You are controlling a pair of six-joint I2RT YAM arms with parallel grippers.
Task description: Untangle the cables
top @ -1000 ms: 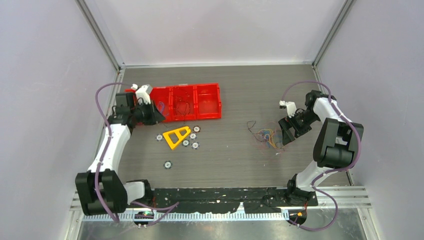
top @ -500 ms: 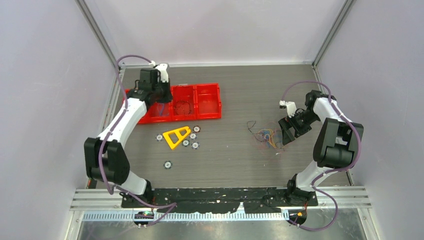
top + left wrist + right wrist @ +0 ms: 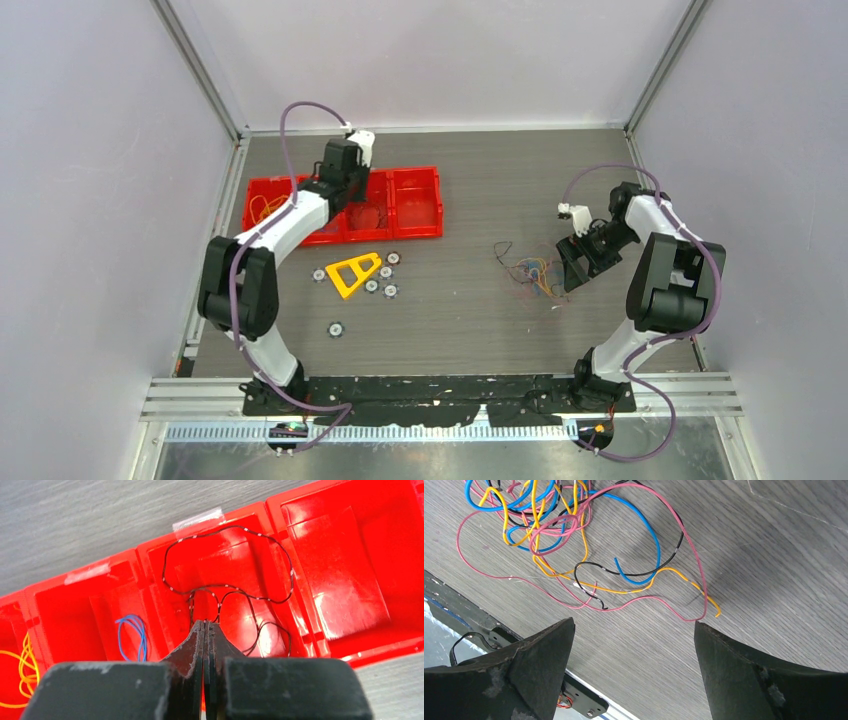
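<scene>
1. The cables are showing up in two places. A loose tangle [image 3: 544,525] of blue, orange-yellow, pink-red and black wires is lying on the grey table [image 3: 774,555], and single-colour wires are sitting in the red tray [image 3: 330,560].
2. In the left wrist view, a dark cable [image 3: 227,585] flecked with white is looping wide inside the compartment at the centre of the frame. A blue bunch [image 3: 142,640] is lying in the compartment to its left. An orange-yellow bunch [image 3: 25,665] is curling at the lower left edge.
3. In the overhead view the tray is sitting in the upper left part of the table, and the tangle [image 3: 530,272] is lying right of centre, well apart from it.
4. The left gripper [image 3: 205,623] is hanging over the tray at the bottom centre of its own view. Its tips are sitting right where two strands of the dark cable are running down.
5. Its jaws are pressing fully together. Whether a strand is being pinched between them cannot be told.
6. In the right wrist view the tangle is filling the upper left, with trailing pink and orange-yellow ends reaching toward the middle of the frame, just above the gap of the right gripper [image 3: 634,624].
7. That gripper's jaws are standing wide apart at the bottom corners, gripping nothing and touching no wire.
</scene>
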